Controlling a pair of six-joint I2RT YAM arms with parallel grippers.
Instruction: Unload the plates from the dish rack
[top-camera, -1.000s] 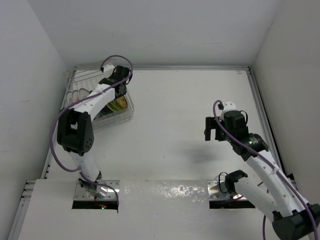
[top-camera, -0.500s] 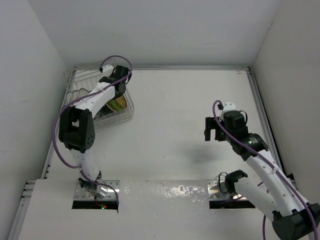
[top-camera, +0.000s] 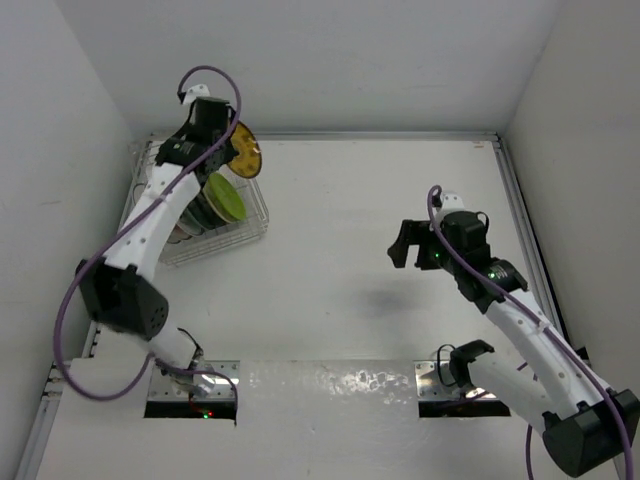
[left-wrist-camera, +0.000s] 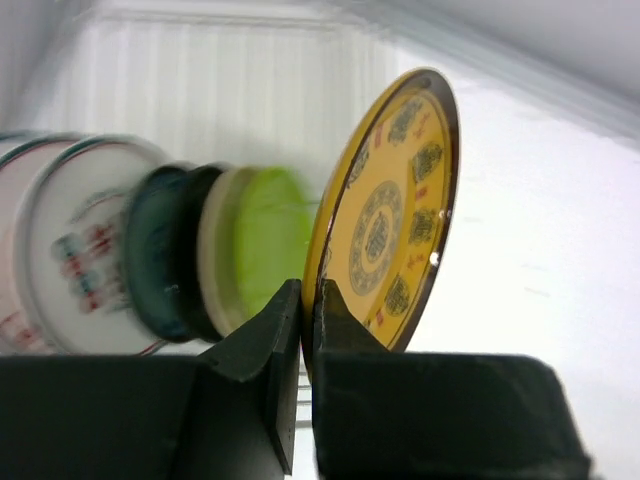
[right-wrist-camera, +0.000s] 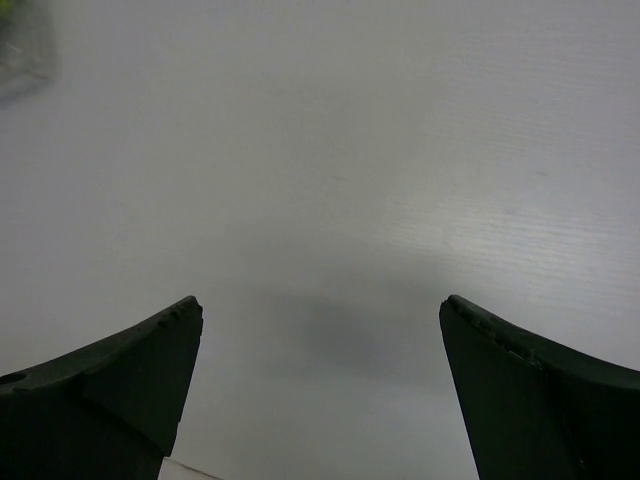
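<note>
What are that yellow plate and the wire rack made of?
The yellow plate looks like glazed ceramic, or possibly melamine: it is glossy, with a bright glint and printed medallions. The rack looks like thin silvery-white metal wire, perhaps coated, forming a see-through grid.

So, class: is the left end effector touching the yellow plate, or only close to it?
Touching. The left wrist view shows the left end effector with its jaws closed on the lower rim of the yellow plate, with no gap on either side.
</note>
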